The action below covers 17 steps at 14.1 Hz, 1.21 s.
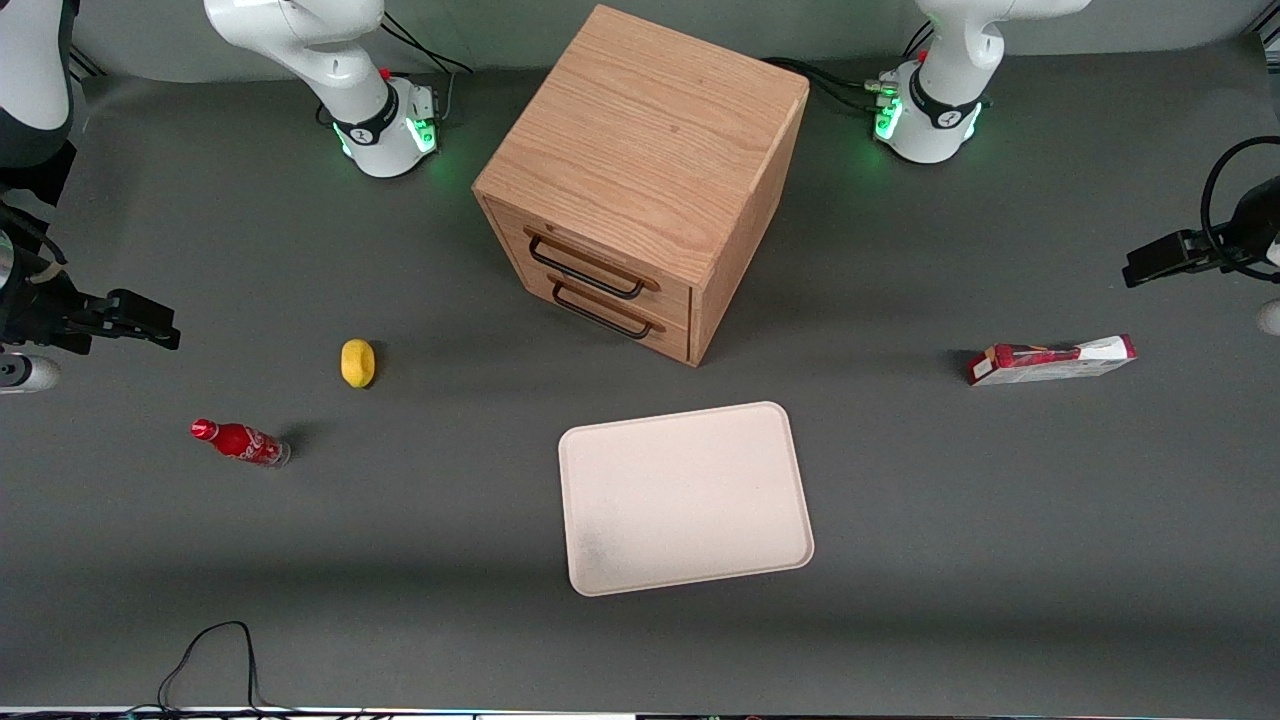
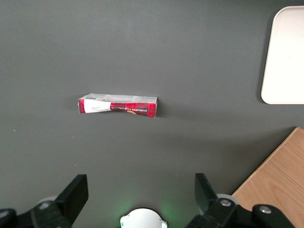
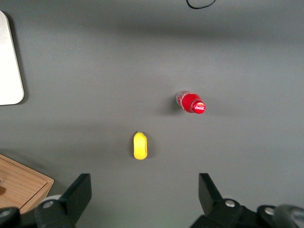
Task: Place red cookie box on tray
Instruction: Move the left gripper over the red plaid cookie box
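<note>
The red cookie box [image 1: 1050,360] lies flat on the grey table toward the working arm's end, with one white end; it also shows in the left wrist view [image 2: 118,105]. The pale cream-pink tray [image 1: 685,495] lies near the table's middle, nearer the front camera than the cabinet, with nothing on it; its corner shows in the left wrist view [image 2: 285,57]. My left gripper [image 1: 1148,268] hangs high above the table, a little farther from the front camera than the box. It is open and empty [image 2: 140,183], well apart from the box.
A wooden drawer cabinet [image 1: 640,150] stands mid-table, both drawers shut. A yellow lemon [image 1: 357,362] and a small red soda bottle [image 1: 240,442] lie toward the parked arm's end. A black cable [image 1: 215,640] loops at the front edge.
</note>
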{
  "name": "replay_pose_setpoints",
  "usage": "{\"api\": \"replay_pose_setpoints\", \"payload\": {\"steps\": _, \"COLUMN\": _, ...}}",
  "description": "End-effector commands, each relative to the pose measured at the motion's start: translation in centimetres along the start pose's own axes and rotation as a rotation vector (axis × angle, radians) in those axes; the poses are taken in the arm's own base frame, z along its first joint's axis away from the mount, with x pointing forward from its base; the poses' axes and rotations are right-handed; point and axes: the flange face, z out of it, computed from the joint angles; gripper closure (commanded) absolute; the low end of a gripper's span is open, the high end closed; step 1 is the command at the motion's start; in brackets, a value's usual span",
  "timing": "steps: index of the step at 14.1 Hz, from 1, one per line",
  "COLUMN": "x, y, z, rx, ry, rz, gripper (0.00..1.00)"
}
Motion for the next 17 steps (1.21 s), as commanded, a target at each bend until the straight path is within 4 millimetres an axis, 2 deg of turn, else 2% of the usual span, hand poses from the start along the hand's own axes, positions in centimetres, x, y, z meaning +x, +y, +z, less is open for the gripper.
{"api": "replay_pose_setpoints", "payload": {"steps": 1, "x": 0.1, "y": 0.1, "z": -0.4, "rx": -0.01, "ry": 0.011, "rz": -0.006, "gripper": 0.0}}
{"api": "replay_pose_setpoints", "payload": {"steps": 4, "x": 0.1, "y": 0.2, "z": -0.4, "rx": -0.017, "ry": 0.007, "rz": -0.009, "gripper": 0.0}}
{"api": "replay_pose_setpoints", "payload": {"steps": 6, "x": -0.2, "y": 1.1, "z": -0.3, "rx": 0.005, "ry": -0.004, "rz": 0.009, "gripper": 0.0}}
{"api": "replay_pose_setpoints", "payload": {"steps": 11, "x": -0.6, "y": 0.6, "z": -0.5, "rx": 0.008, "ry": -0.016, "rz": 0.022, "gripper": 0.0}}
{"api": "replay_pose_setpoints", "payload": {"steps": 14, "x": -1.1, "y": -1.3, "z": -1.1, "rx": -0.011, "ry": -0.031, "rz": 0.059, "gripper": 0.0}}
{"api": "replay_pose_setpoints", "payload": {"steps": 17, "x": -1.3, "y": -1.4, "z": -1.6, "rx": 0.003, "ry": -0.027, "rz": 0.08, "gripper": 0.0}}
